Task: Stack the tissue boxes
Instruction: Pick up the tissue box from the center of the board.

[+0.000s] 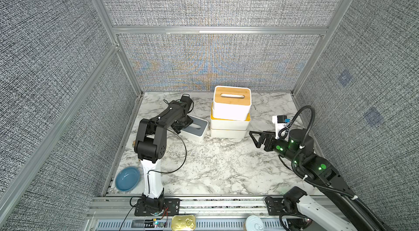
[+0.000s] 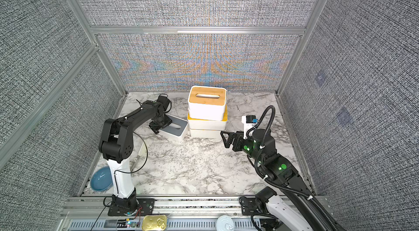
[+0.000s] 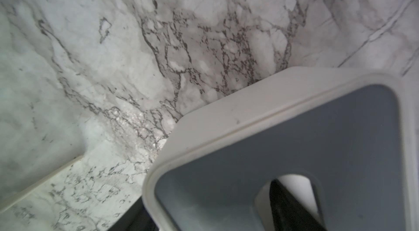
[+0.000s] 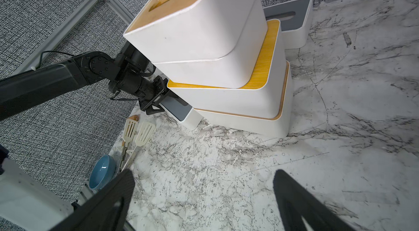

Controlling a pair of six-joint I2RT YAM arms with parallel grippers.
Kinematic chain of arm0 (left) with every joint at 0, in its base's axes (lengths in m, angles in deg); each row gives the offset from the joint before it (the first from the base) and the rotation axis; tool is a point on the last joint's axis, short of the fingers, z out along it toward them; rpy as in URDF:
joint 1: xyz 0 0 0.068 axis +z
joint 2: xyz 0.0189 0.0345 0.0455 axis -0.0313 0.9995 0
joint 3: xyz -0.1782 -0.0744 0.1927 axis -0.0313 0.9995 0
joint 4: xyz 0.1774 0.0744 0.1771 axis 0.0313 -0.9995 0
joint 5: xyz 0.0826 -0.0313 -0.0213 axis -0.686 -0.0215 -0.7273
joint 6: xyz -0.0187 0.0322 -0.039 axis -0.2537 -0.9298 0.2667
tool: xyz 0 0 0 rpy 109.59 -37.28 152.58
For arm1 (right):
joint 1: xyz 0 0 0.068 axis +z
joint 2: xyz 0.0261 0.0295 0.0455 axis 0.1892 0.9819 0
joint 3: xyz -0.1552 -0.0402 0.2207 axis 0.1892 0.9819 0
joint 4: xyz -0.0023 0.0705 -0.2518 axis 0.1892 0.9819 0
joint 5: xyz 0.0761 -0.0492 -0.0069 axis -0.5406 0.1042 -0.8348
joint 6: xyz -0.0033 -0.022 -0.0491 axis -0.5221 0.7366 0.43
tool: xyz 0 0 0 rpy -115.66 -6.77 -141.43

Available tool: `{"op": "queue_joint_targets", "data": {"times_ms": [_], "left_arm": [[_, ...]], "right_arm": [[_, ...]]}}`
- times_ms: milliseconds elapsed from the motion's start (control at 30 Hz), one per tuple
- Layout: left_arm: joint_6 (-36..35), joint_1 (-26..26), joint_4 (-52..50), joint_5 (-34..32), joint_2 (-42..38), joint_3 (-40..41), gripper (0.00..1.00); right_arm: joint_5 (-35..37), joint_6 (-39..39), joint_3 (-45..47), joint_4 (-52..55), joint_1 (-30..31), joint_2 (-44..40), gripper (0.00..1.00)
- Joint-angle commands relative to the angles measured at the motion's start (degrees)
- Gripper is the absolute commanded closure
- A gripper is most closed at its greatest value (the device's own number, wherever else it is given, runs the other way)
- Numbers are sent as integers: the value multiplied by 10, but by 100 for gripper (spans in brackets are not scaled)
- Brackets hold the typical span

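Stack [image 1: 230, 116] of four tissue boxes is standing at the back middle of the bench [image 1: 215, 168], upper boxes sitting skewed. Grey-lidded box [image 1: 196, 127] is lying just beside the stack on its left. Second grey box [image 4: 292, 14] is sitting behind the stack. Left claw [image 1: 180, 126] is reaching down over the grey-lidded box, one finger [image 3: 290, 209] poking through the lid slot, the other outside the long side wall. Cannot tell whether it is clamping. Right claw [image 1: 255, 138] is hovering near the stack's right side, fingers spread wide, holding nothing.
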Motion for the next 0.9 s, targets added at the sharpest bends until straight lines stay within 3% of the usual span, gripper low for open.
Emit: {"op": "queue_joint_targets", "data": {"times_ms": [0,133,300,400,700,867], "left_arm": [[10,4,1,-1,2,4,30],[10,5,8,8,3,7,43],[7,6,8,9,2,8,49],[3,6,9,6,-7,12,58],[-12,13,29,-3,-66,53,68],[-29,25,62,20,-122,98,69]], "right_arm": [[-2,3,-1,-17,1,2,1],[-2,3,-1,-16,3,1,1],[-2,5,0,-17,3,-2,1],[-3,5,1,-19,3,0,1],[-2,3,5,-26,10,1,2],[-5,3,7,-30,16,-1,1]]}}
